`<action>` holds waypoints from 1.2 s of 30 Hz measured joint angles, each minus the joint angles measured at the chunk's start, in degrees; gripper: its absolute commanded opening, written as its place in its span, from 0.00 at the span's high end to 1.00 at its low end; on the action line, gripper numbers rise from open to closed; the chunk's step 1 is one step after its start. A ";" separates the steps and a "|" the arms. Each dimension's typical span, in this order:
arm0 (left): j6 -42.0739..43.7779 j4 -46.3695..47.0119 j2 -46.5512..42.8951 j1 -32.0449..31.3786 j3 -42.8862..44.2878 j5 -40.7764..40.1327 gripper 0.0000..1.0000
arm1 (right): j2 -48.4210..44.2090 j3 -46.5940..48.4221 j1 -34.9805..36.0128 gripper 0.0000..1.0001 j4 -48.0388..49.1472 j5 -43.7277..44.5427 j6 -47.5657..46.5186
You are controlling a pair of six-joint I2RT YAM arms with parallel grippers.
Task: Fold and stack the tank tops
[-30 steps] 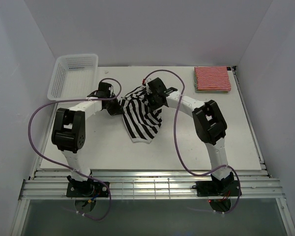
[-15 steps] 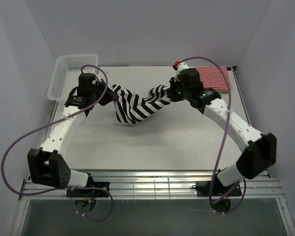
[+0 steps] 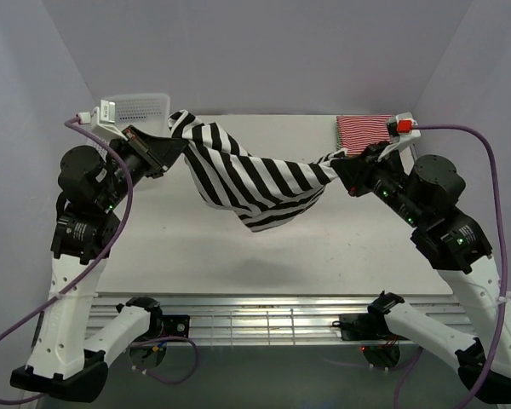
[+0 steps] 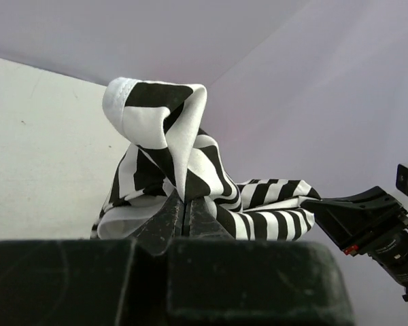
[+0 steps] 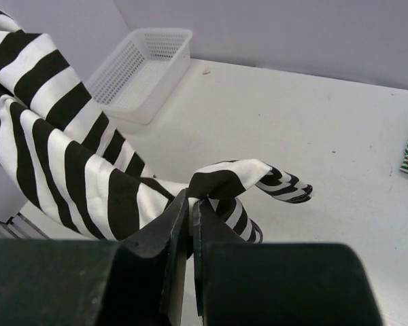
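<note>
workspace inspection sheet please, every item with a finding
surface: white table, faint shadow of the cloth on it
job's things: black-and-white broad-striped cloth tank top hangs stretched between both claws, off the table; red-and-white thin-striped folded top lies at the far right corner
clutter: white plastic mesh basket at the far left corner
claws: left claw shut on one end of the tank top; right claw shut on the other
cables: purple cables loop from each wrist
surroundings: plain pale walls, nothing else seen

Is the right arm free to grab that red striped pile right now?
Probably not: the right gripper is shut on the black-and-white top, though the red striped pile lies close beside it.
</note>
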 measured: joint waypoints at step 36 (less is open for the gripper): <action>3.10 -8.17 31.19 -8.11 -16.55 -3.85 0.02 | 26.60 -18.80 -25.88 0.10 -2.08 -5.25 -2.40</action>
